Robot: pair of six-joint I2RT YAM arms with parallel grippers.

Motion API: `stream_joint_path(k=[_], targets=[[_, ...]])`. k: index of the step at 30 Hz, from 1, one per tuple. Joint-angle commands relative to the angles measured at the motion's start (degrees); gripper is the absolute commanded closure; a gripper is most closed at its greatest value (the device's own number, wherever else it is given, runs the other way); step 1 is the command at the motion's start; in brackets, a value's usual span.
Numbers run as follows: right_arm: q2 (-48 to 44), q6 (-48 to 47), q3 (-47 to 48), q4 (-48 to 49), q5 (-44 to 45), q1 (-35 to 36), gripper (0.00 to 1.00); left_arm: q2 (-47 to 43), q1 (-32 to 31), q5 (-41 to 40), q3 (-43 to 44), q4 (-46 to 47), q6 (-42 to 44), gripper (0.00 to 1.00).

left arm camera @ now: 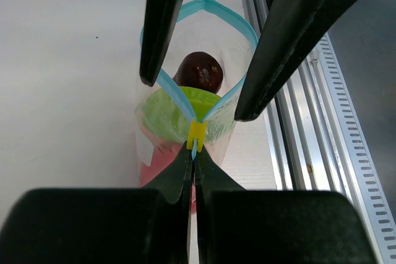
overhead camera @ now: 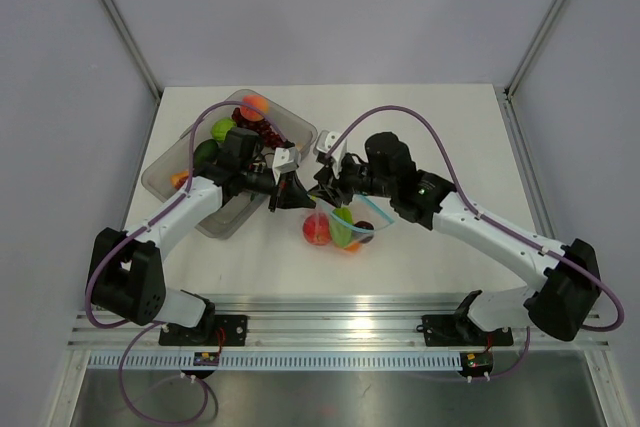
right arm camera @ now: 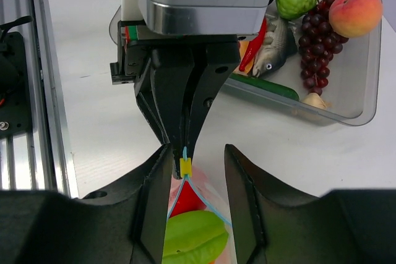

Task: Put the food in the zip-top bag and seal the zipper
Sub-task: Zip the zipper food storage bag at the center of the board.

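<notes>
The zip-top bag (overhead camera: 345, 232) lies on the table between the arms, its mouth spread open. Inside it are a red piece (overhead camera: 316, 230), a green piece (left arm camera: 164, 112) and a dark purple piece (left arm camera: 199, 71) of the food. My left gripper (left arm camera: 193, 153) is shut on the end of the light-blue zipper (left arm camera: 176, 94), just behind a yellow slider (left arm camera: 197, 131). My right gripper (right arm camera: 197, 153) is open, one finger on each side of the slider (right arm camera: 185, 167) and the bag's mouth, touching neither. The two zipper strips part beyond the slider.
A clear rigid tub (overhead camera: 300, 129) stands at the back left behind the left arm. It holds more toy food: a peach (right arm camera: 354, 10), dark grapes (right arm camera: 318, 29), a fish (right arm camera: 272, 54) and a cucumber (right arm camera: 266, 85). An aluminium rail (left arm camera: 297, 146) runs along the near table edge.
</notes>
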Motion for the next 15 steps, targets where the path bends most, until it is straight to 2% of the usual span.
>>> stream_joint_path(k=[1,11,15], targets=[[2.43,-0.91,3.14,0.3,-1.4,-0.07,0.53,0.11,-0.24,3.1,2.81,0.55,1.93,1.0],[4.63,-1.44,4.02,-2.95,-5.01,-0.07,0.58,0.29,-0.24,3.1,2.99,0.11,2.46,1.0],[4.63,-1.27,3.58,-2.95,-4.92,-0.33,0.65,0.28,-0.24,3.02,2.99,0.02,2.38,1.0]])
